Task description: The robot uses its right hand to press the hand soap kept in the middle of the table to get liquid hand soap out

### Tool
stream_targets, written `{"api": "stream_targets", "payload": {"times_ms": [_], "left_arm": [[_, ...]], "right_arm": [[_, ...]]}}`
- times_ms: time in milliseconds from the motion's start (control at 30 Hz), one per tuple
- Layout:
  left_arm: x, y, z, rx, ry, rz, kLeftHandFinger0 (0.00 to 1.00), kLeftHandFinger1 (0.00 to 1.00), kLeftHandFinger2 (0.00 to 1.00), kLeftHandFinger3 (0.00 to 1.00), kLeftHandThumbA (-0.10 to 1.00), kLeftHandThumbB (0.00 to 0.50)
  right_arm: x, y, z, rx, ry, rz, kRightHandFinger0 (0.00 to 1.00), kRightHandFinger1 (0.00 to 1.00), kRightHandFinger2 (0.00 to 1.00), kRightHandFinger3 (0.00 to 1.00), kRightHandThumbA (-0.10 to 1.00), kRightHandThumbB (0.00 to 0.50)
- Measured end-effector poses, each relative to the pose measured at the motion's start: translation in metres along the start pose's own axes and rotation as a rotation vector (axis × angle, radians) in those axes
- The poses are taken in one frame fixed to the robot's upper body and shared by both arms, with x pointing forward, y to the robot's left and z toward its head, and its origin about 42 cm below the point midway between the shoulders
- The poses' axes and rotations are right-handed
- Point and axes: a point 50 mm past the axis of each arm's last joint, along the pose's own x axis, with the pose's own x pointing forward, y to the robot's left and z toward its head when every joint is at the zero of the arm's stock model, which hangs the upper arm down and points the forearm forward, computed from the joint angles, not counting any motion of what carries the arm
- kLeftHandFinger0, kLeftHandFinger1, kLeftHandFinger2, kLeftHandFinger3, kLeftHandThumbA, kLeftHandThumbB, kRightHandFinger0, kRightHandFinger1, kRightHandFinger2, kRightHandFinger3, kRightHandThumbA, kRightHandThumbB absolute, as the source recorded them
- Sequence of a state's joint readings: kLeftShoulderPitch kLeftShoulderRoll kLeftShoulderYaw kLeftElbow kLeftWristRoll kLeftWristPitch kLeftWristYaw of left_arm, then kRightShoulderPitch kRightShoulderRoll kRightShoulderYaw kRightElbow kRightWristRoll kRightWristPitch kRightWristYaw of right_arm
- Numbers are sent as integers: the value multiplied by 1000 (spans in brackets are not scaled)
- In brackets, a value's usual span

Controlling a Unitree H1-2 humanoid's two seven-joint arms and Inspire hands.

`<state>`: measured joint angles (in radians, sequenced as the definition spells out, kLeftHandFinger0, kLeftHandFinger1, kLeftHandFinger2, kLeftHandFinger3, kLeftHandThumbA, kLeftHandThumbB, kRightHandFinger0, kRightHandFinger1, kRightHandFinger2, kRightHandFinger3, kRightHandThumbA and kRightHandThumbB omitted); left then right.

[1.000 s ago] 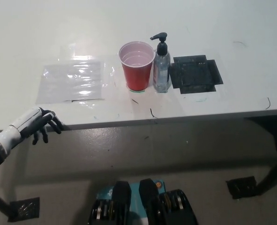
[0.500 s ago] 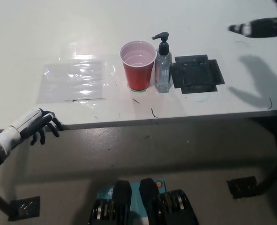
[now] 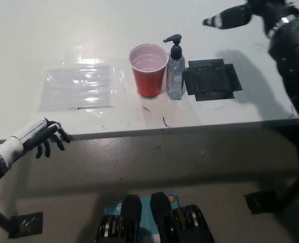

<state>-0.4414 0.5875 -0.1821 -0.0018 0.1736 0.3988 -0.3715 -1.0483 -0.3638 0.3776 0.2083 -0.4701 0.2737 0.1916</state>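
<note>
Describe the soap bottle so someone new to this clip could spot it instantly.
On the white table, look near the middle for the red cup. The soap bottle stands right beside it, between the cup and a black square mat. It is the only clear bottle, topped by a black pump.

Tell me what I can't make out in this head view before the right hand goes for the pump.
- Black right hand: cropped by the top edge; open or shut unclear.
- Clear soap bottle with black pump: soap level too small to read; its left side sits behind the red plastic cup.
- White left hand: rests at the table edge.
</note>
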Motion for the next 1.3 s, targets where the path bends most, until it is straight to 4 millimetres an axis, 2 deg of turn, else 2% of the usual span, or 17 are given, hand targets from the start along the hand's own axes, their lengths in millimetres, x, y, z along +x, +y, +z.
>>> {"api": "stream_targets", "payload": {"times_ms": [133,200,233,267,433,500,600,700,733,800,833,900,1133,1167,1200,1233,1300], "left_arm": [[0,0,0,3,0,-6,210,244,413,604,1000,218],[0,0,1,3,0,-8,205,239,415,603,1000,214],[0,0,1,2,1,-10,205,240,415,603,1000,214],[1,0,1,2,0,-11,195,226,402,593,1000,239],[1,1,2,4,-1,-12,141,189,376,588,1000,265],[2,2,3,6,-3,-11,159,184,365,584,1000,279],[3,4,5,8,-7,-10,124,174,375,583,1000,251],[5,5,8,13,-13,-11,141,185,403,597,1000,247],[5,6,10,15,-16,-11,123,168,384,601,1000,269],[6,7,11,17,-19,-12,119,166,381,601,1000,271],[6,7,12,17,-20,-16,87,144,351,575,1000,254],[6,6,12,17,-20,-19,78,135,343,567,1000,262],[8,4,11,14,-19,-28,39,112,357,599,1000,238],[8,3,11,14,-19,-30,80,156,384,594,1000,242],[8,3,11,15,-19,-31,90,160,381,587,1000,235],[9,3,12,17,-20,-34,91,160,381,585,1000,235],[9,3,13,20,-23,-37,99,168,404,595,1000,243]], "right_arm": [[10,13,4,6,-6,25,1000,1000,1000,1000,1000,469],[14,22,5,19,1,43,1000,1000,1000,1000,1000,434],[16,27,5,25,6,53,1000,1000,1000,1000,1000,433],[18,33,6,31,9,65,1000,1000,1000,1000,1000,434],[25,58,12,49,12,115,1000,1000,1000,1000,1000,417],[27,68,12,52,19,135,1000,1000,1000,1000,1000,393],[29,81,10,65,37,157,1000,1000,1000,1000,1000,364],[31,92,6,70,46,170,1000,1000,1000,1000,1000,339],[31,94,6,71,47,172,1000,1000,1000,1000,1000,349],[32,99,6,74,45,175,1000,1000,1000,1000,1000,350],[32,101,6,75,43,176,1000,1000,1000,1000,1000,351],[32,107,4,75,43,183,1000,1000,1000,1000,1000,360],[31,116,2,66,30,193,1000,1000,1000,1000,1000,357],[30,116,2,66,28,192,1000,1000,1000,1000,1000,356],[30,116,1,65,26,191,1000,1000,1000,1000,1000,382],[30,118,0,65,23,192,1000,1000,1000,1000,1000,383],[28,122,-3,63,19,197,1000,1000,1000,1000,1000,419]]}}
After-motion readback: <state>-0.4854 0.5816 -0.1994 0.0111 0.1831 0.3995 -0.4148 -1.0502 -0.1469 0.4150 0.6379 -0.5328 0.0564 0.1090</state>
